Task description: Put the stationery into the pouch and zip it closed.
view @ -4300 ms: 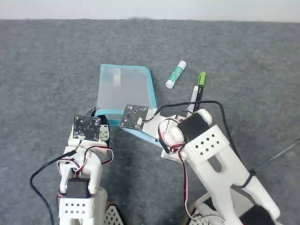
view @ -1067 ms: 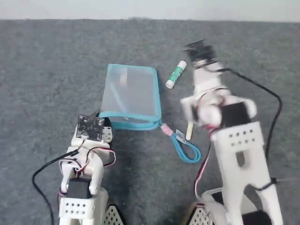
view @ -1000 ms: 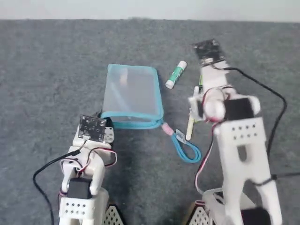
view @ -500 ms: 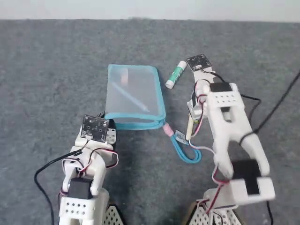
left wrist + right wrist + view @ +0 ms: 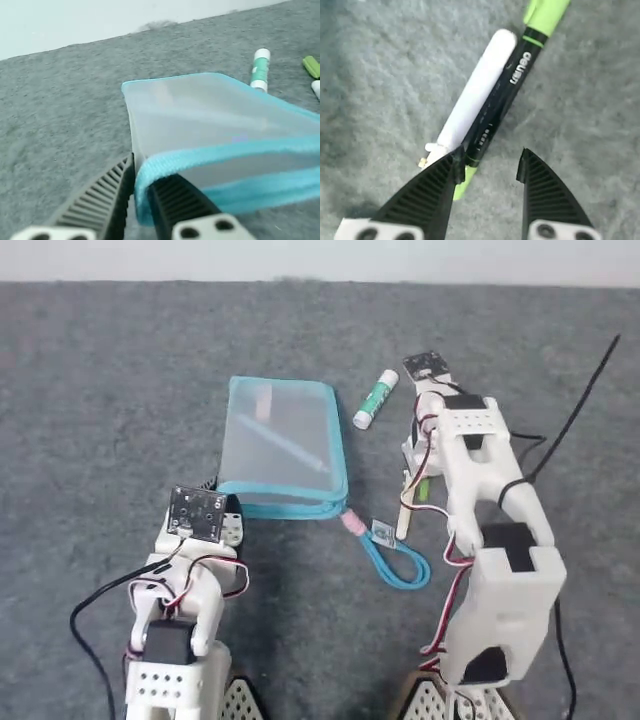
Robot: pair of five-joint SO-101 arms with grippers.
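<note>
The translucent pouch [image 5: 285, 445] with teal edging lies flat on the grey mat, its mouth toward the arms. My left gripper [image 5: 141, 172] is shut on the teal edge at the pouch's near left corner [image 5: 225, 490]. A white pen [image 5: 475, 100] and a black highlighter with a green cap [image 5: 515, 75] lie side by side to the right of the pouch. My right gripper [image 5: 490, 165] hangs open just above them, one finger [image 5: 447, 182] over the highlighter's end. A green and white glue stick [image 5: 376, 400] lies beyond the pouch's far right corner.
A pink zipper pull with a blue strap loop [image 5: 395, 560] trails from the pouch's near right corner, close to the pens [image 5: 405, 510]. The right arm [image 5: 490, 540] stretches over the mat's right side. Grey mat [image 5: 100, 390] lies bare to the left and far side.
The right arm left the pouch's mouth, swung out over the pens and came down onto them. The pouch settled flat and shifted slightly right. The left gripper kept its hold.
</note>
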